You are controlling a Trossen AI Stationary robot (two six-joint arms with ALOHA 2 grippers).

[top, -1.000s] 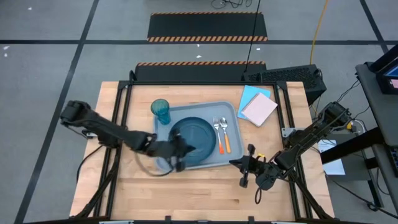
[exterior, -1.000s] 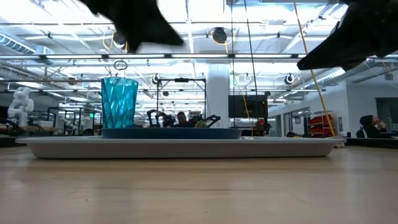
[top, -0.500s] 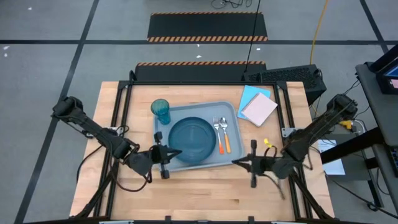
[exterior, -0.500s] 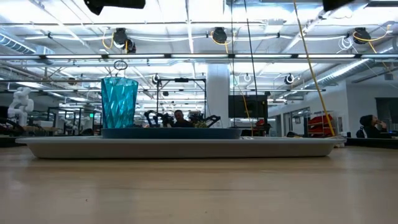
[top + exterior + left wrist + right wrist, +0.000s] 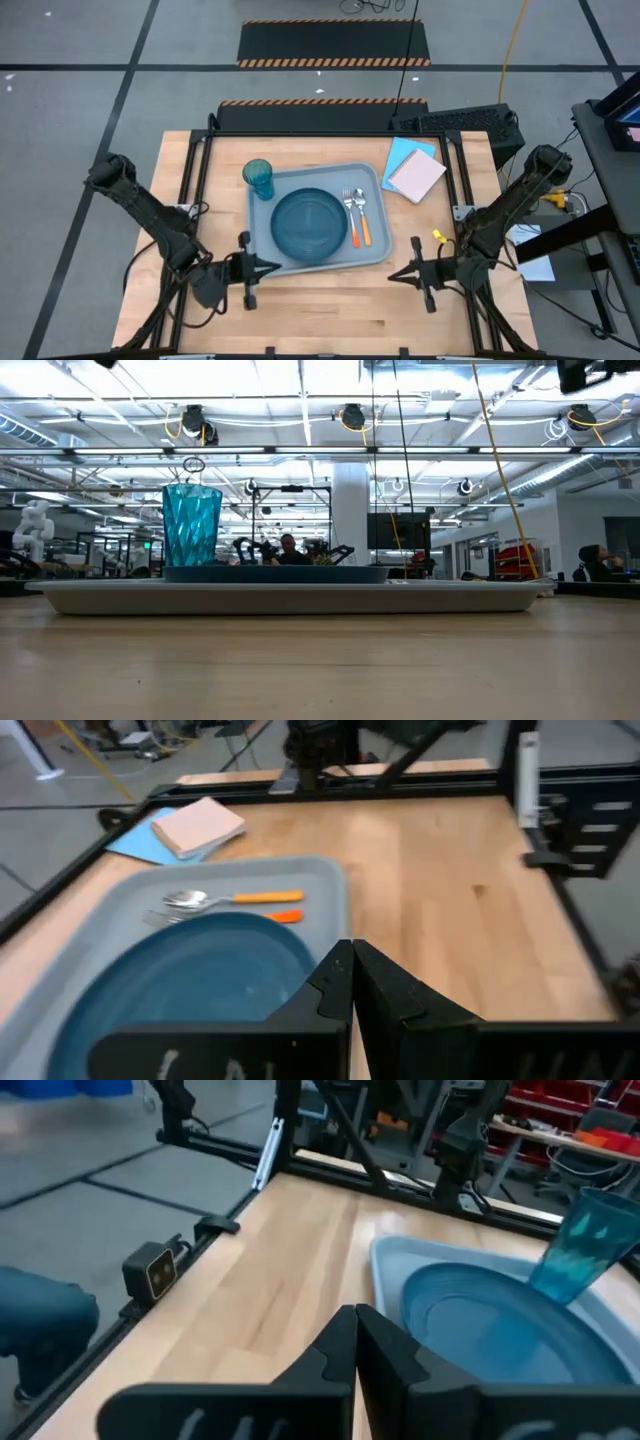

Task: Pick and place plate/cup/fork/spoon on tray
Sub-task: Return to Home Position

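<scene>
Moved: both arms had drawn back from the tray (image 5: 262, 225) since a second earlier, when we saw the left gripper (image 5: 276, 266) over the plate (image 5: 310, 225); the tableware had not shifted.
Left gripper: above the table (image 5: 330, 310), just outside the tray's long edge away from the cup (image 5: 258, 178), near the corner on the cup's side; its fingers (image 5: 385, 995) were pressed together on nothing.
Right gripper (image 5: 392, 275): just off the tray's opposite corner on that same long edge, fingers (image 5: 385, 1350) closed together and empty.
Plate: flat in the middle of the tray.
Cup: upright in a tray corner, beside the plate.
Fork (image 5: 350, 214): on the tray, just beside the plate.
Spoon (image 5: 362, 214): alongside the fork, on the fork's side away from the plate.
Notebook (image 5: 418, 175): pink, on a light blue paper sheet (image 5: 400, 153), off the tray beyond its short edge near the spoon.
Writing: white marks (image 5: 170, 1065) on the left gripper's body were too blurred for us to read.
</scene>
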